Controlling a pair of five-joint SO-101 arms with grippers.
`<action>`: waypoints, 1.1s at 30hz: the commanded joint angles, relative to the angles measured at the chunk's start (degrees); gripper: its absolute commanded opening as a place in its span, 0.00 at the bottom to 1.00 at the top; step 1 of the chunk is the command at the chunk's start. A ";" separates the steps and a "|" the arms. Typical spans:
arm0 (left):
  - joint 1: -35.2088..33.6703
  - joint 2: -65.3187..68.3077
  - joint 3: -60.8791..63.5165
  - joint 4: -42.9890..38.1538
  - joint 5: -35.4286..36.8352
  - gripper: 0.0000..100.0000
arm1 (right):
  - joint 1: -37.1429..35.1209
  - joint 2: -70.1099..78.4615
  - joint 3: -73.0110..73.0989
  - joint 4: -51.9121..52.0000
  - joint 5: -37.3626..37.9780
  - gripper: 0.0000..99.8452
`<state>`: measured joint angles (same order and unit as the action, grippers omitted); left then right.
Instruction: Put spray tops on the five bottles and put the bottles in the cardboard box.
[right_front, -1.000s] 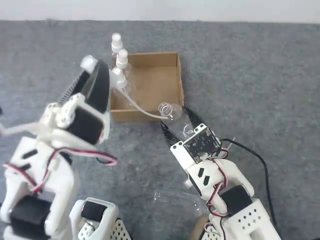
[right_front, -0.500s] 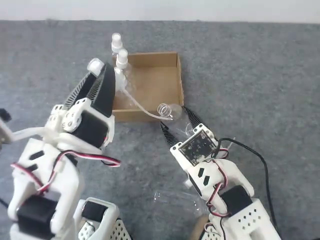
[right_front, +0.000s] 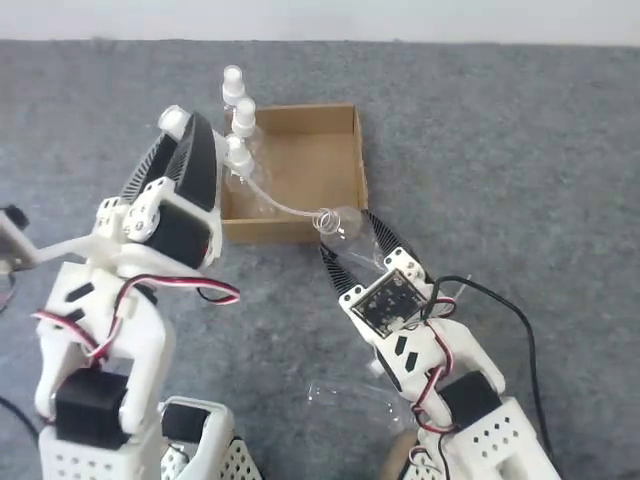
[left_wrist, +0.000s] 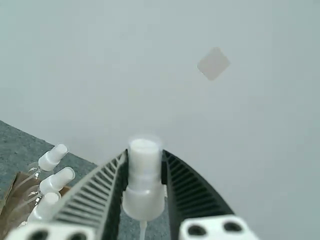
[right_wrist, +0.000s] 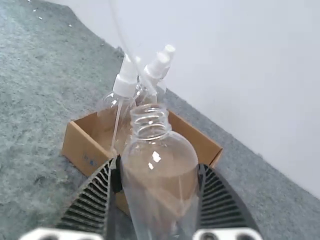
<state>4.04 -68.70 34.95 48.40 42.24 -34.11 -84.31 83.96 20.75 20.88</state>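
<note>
A robotics lab bench, seemingly. Two small robot arms (right_front: 110, 330) (right_front: 440, 360) stand on grey felt (right_front: 520, 150) by a bare wall (right_front: 450, 18).

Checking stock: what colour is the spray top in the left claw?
The spray top is white; left wrist view.

The bottle (right_wrist: 160, 145) held in the right gripper (right_wrist: 157, 169) is clear, glossy plastic. The gripper's ribbed fingers (right_wrist: 92, 200) are matt black plastic. The spray top (left_wrist: 144, 175) held in the left gripper (left_wrist: 144, 156) is smooth white plastic. Beyond the right gripper, the cardboard box (right_wrist: 80, 145) is matt brown paperboard, and the bench (right_wrist: 30, 75) wears rough grey carpet-like cloth.
</note>
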 joint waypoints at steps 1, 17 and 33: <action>0.62 -0.53 -0.48 -1.76 -0.53 0.01 | -0.57 -2.15 -0.97 -1.89 0.97 0.04; 2.46 -0.62 1.01 -1.85 -0.70 0.01 | -0.13 -2.15 -1.05 -2.07 0.79 0.04; 2.37 -0.53 1.19 -1.67 -0.70 0.01 | 1.54 -2.15 -1.32 -2.07 0.62 0.04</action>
<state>6.51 -68.62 36.18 48.31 42.24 -33.41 -84.31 84.13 20.57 21.14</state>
